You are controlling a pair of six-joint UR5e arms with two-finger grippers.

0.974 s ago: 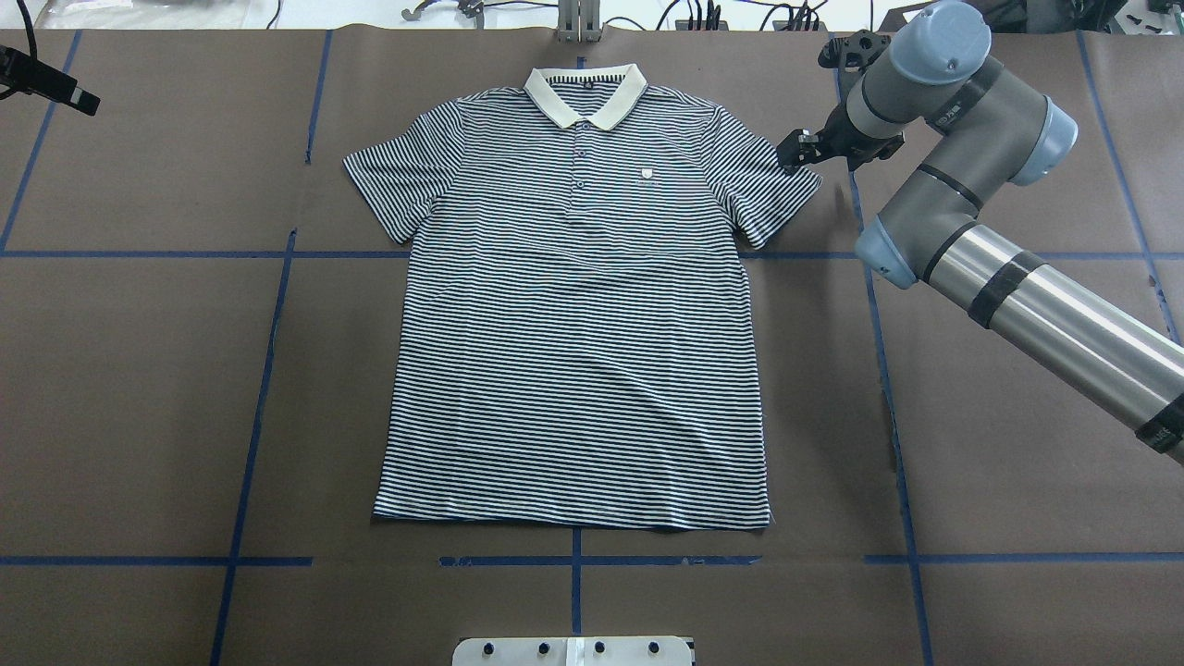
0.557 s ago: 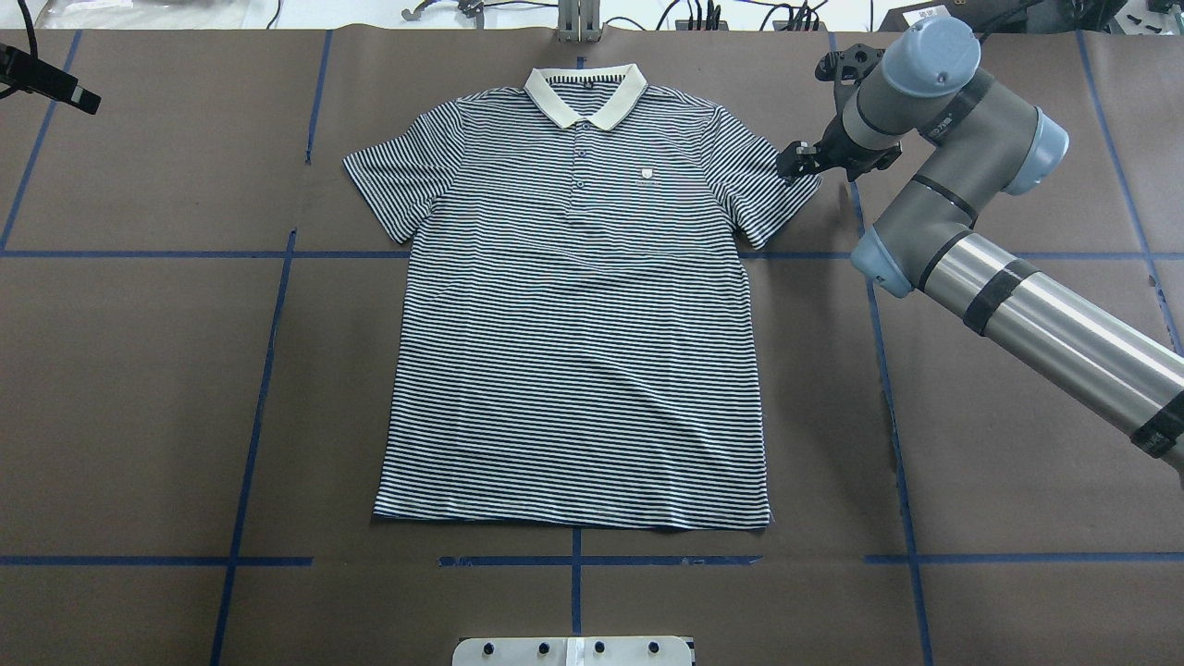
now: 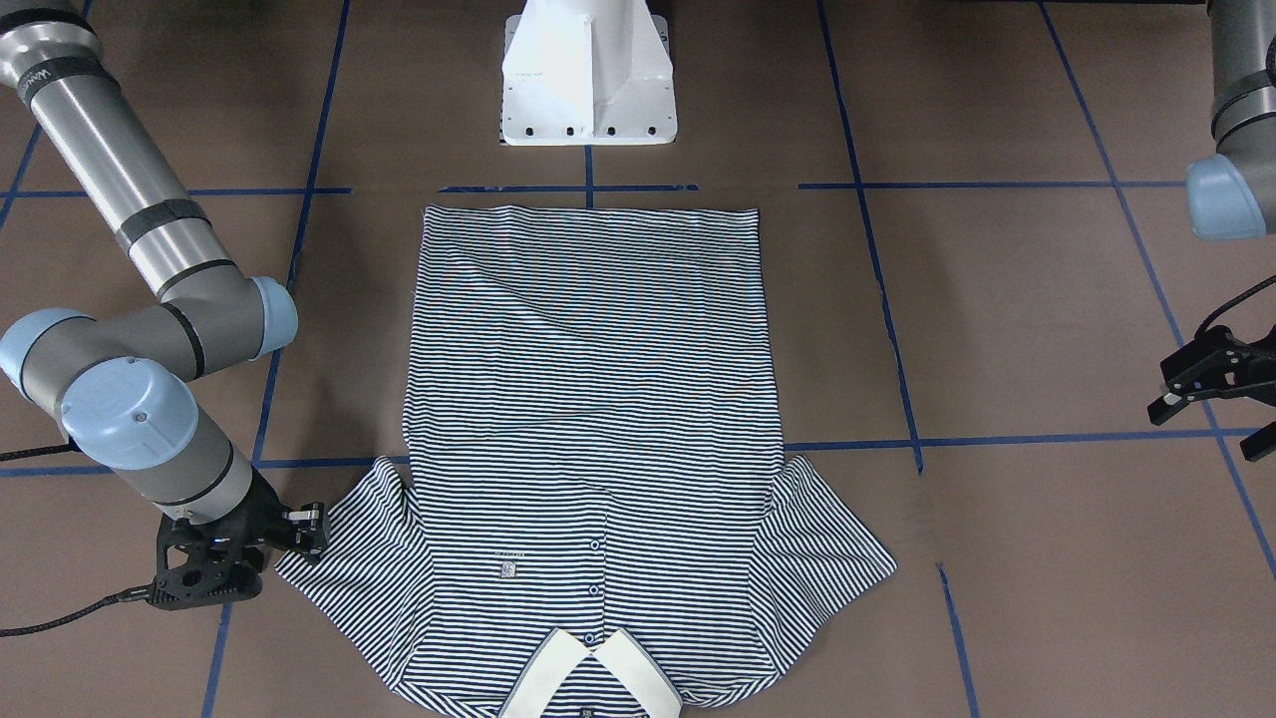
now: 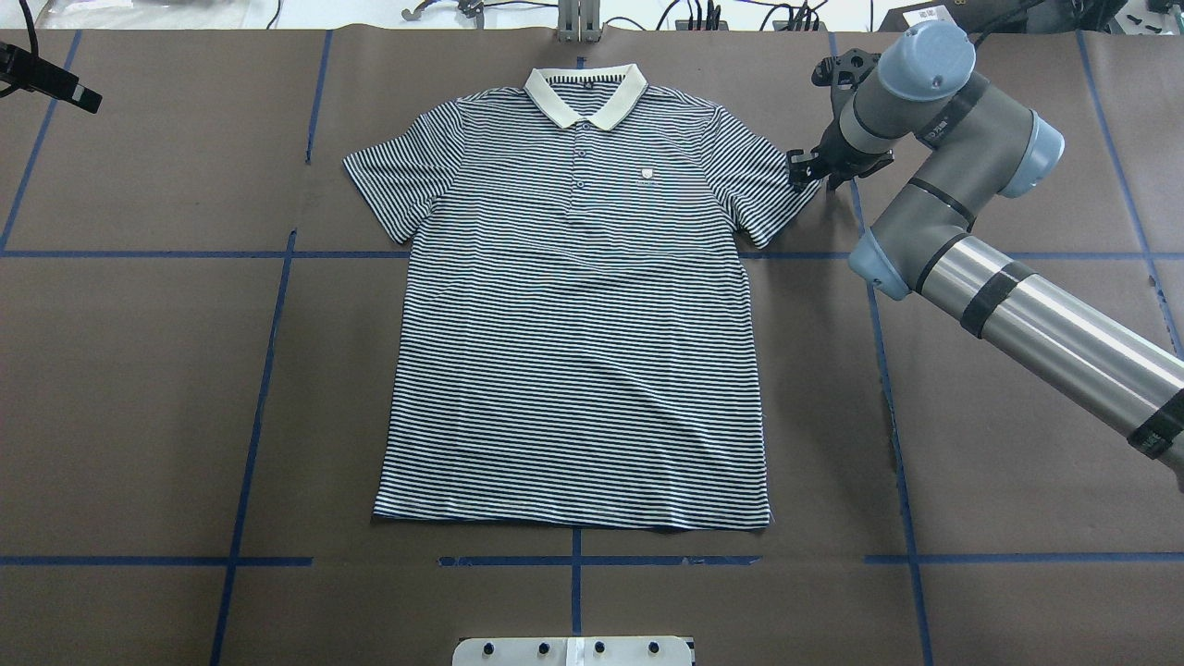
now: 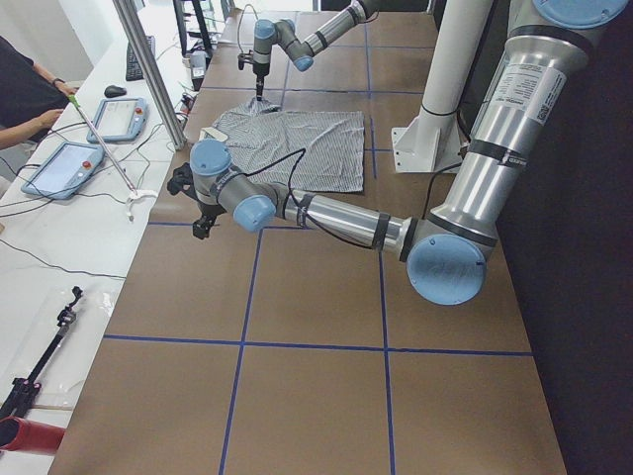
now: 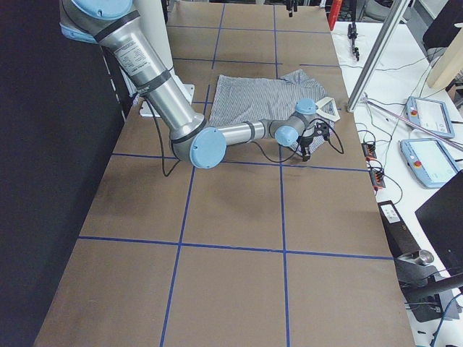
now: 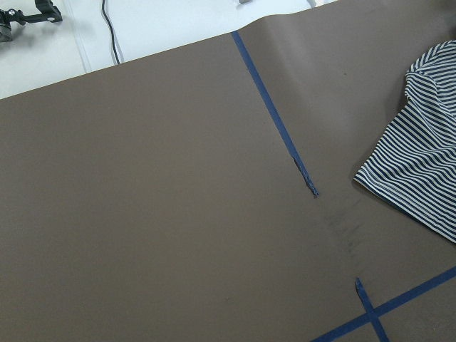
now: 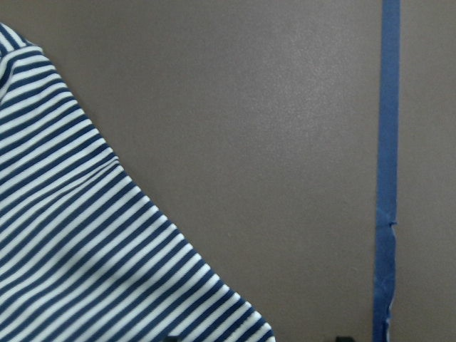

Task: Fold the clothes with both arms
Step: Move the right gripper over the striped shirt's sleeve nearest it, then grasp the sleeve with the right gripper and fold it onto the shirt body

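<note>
Shirt: the shirt [image 4: 573, 324] lies flat and front-up at the middle of the table [image 4: 139, 370]. In the overhead view its collar [image 4: 585, 92] is at 12 o'clock and its hem at 6 o'clock.
Sleeves: both are spread out to the sides, at 10 and 2 o'clock of the shirt.
Right tool: the right tool [image 3: 311, 531] is low at the outer corner of the 2 o'clock sleeve [image 4: 772, 190]. Its fingers stand apart, with the sleeve's corner between them. Whether they touch the cloth cannot be told.
Left tool: the left tool [image 3: 1206, 424] is at 10 o'clock of the table, well apart from the shirt. Its fingers are spread, with nothing between them.
Tape: blue tape [image 4: 270, 370] marks a grid on the brown table.
</note>
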